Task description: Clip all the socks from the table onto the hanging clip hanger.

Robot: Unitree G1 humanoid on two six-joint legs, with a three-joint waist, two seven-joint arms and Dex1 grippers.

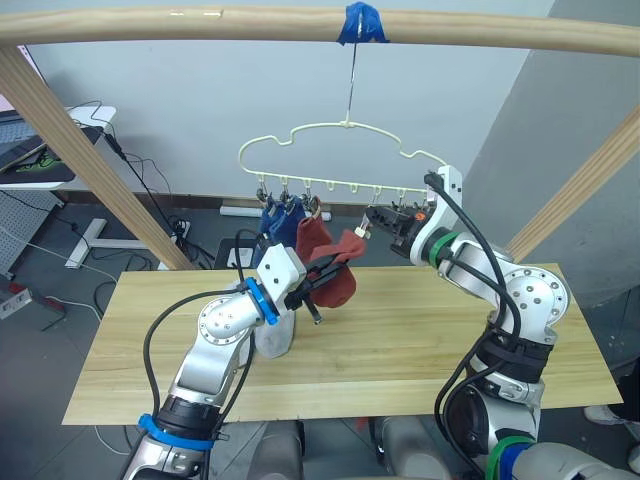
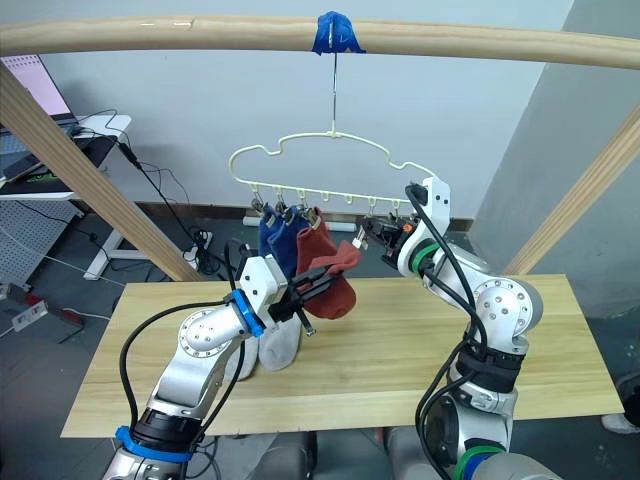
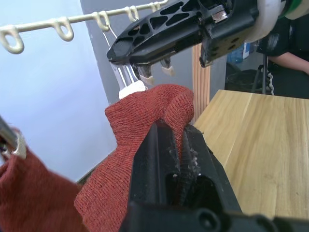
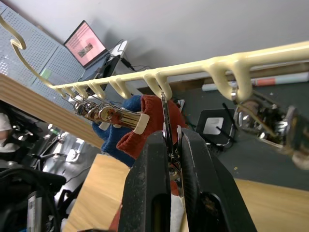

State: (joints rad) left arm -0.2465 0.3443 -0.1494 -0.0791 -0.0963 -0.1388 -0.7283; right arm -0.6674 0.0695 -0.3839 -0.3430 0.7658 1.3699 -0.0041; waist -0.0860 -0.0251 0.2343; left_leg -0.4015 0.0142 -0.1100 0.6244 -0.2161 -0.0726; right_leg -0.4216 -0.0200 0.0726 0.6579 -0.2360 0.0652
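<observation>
The pale yellow clip hanger (image 1: pixel 340 130) hangs over the table (image 1: pixel 430 345) from a taped beam. Two blue socks (image 1: pixel 277 224) and one rust red sock (image 1: pixel 311 236) hang from its left clips. My left gripper (image 1: pixel 335 266) is shut on a second rust red sock (image 1: pixel 342 286), lifted just below the hanger's middle clips. In the left wrist view the sock's cuff (image 3: pixel 145 116) sits right under a metal clip (image 3: pixel 145 72). My right gripper (image 1: pixel 372 217) is shut on that clip (image 4: pixel 166 116). A light grey sock (image 1: pixel 276 336) lies on the table under my left arm.
A thick wooden beam (image 1: pixel 200 22) with blue tape (image 1: pixel 360 22) crosses overhead, carried by slanted wooden posts on the left (image 1: pixel 90 150) and right (image 1: pixel 590 180). A desk (image 1: pixel 60 130) and cables stand behind the table on the left.
</observation>
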